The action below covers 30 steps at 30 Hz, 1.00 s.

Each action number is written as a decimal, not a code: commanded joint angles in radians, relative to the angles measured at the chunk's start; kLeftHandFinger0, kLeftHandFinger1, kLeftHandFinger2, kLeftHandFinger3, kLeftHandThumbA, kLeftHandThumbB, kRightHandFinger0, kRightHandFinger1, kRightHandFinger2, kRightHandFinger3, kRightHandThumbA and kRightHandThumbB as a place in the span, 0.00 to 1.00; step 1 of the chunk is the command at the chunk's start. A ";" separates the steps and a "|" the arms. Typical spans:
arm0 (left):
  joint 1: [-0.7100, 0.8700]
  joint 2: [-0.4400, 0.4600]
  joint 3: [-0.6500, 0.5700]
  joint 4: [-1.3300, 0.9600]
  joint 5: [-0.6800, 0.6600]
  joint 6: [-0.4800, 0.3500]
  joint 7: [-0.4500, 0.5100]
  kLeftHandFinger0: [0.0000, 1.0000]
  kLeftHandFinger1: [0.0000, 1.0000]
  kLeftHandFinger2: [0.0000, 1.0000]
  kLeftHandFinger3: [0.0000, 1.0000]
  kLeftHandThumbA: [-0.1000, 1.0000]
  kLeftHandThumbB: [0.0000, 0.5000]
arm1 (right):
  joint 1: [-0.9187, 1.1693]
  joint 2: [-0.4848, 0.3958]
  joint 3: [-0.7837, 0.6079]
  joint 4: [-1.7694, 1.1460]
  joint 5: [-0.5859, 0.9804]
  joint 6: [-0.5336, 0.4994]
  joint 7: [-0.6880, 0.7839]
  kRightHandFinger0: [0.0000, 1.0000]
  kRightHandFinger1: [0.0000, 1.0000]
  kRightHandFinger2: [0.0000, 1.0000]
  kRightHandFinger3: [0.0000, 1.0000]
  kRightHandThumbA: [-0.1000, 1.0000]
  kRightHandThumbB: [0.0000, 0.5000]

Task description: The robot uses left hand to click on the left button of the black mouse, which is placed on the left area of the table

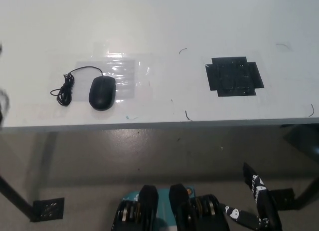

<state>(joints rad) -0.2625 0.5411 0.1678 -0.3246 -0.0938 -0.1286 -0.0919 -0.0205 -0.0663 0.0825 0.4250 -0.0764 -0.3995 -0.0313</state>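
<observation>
Mouse [102, 92], black, lying on the white table [159, 21] in the left-centre of the frame, near the front edge, partly on a clear shiny plastic sheet [124, 74]. Cord [65, 86] looping from its top and bunched in a small coil just to its left. Further right on the tabletop, well apart from the mouse, a black patch of tape [234, 76] with notched corners. A few thin dark scribbles scattered on the surface around it. White left hand mostly out of frame; only a dark blurred smear at the far left edge, level with the table's front, too unclear to identify, so finger state impossible to tell. Black right hand [261, 201] low in the bottom right corner, below the table edge, fingers straight and close together, holding nothing.
</observation>
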 commanded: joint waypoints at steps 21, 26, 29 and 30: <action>-0.830 0.181 -0.586 0.746 0.139 0.523 -0.595 0.00 0.02 0.36 1.00 1.00 0.95 | 0.021 -0.021 -0.018 -0.035 -0.014 -0.070 -0.017 1.00 1.00 1.00 1.00 1.00 0.62; -0.888 0.140 -0.659 0.855 0.166 0.502 -0.636 0.00 0.00 0.26 1.00 1.00 0.86 | 0.032 -0.028 -0.024 -0.045 -0.012 -0.070 -0.020 1.00 1.00 1.00 1.00 1.00 0.59; -0.923 0.113 -0.710 0.892 0.187 0.563 -0.676 0.00 0.00 0.26 1.00 1.00 0.82 | 0.037 -0.031 -0.027 -0.054 -0.022 -0.070 -0.024 1.00 1.00 1.00 1.00 1.00 0.59; -0.932 0.109 -0.723 0.912 0.192 0.540 -0.695 0.00 0.00 0.32 1.00 1.00 0.78 | 0.038 -0.032 -0.028 -0.055 -0.024 -0.070 -0.024 1.00 1.00 1.00 1.00 1.00 0.59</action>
<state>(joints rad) -1.0905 0.6580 -0.5140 0.5488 0.0332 0.3483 -0.6512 0.0164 -0.0823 0.0720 0.4124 -0.0809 -0.4015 -0.0393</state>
